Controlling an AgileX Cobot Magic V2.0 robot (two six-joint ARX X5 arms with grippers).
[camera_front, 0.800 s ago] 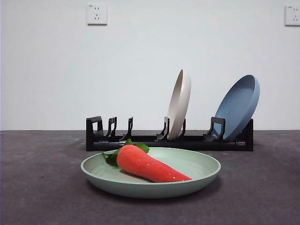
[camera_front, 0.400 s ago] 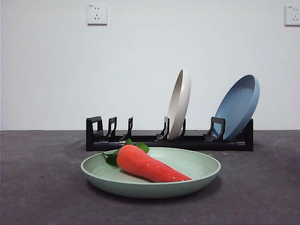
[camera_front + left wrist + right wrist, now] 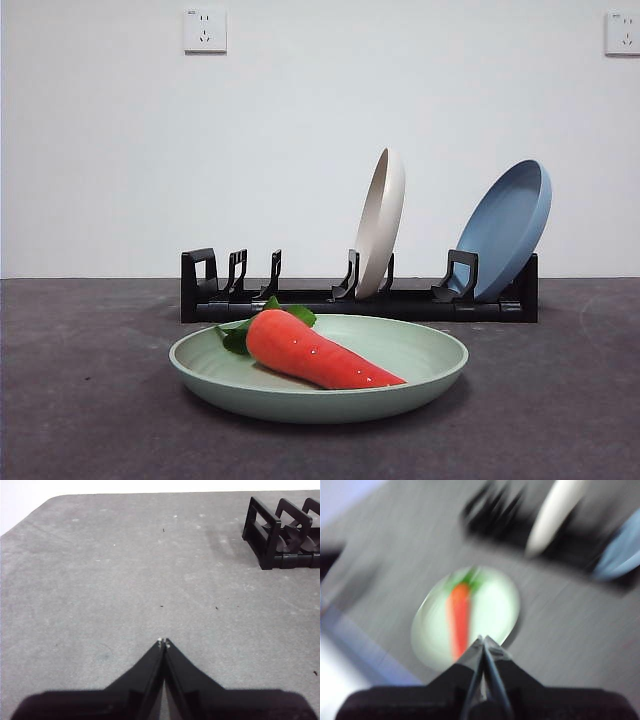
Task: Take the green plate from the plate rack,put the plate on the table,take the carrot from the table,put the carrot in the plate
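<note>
Carrot in the green plate, rack behind.

The carrot (image 3: 318, 352) lies in the green plate (image 3: 430, 368) on the table (image 3: 80, 400); the plate rack (image 3: 300, 300) holds a cream plate (image 3: 384, 218) and a blue plate (image 3: 508, 226). The left gripper (image 3: 163, 642) and the right gripper (image 3: 483, 640) are both clenched on nothing.

Before me the dark grey, mottled matte table (image 3: 90, 400) carries the long low black pronged plate rack (image 3: 300, 300) toward its far edge and, just in front of that rack, the pale sage-green round shallow plate (image 3: 420, 372) lying flat.
</note>
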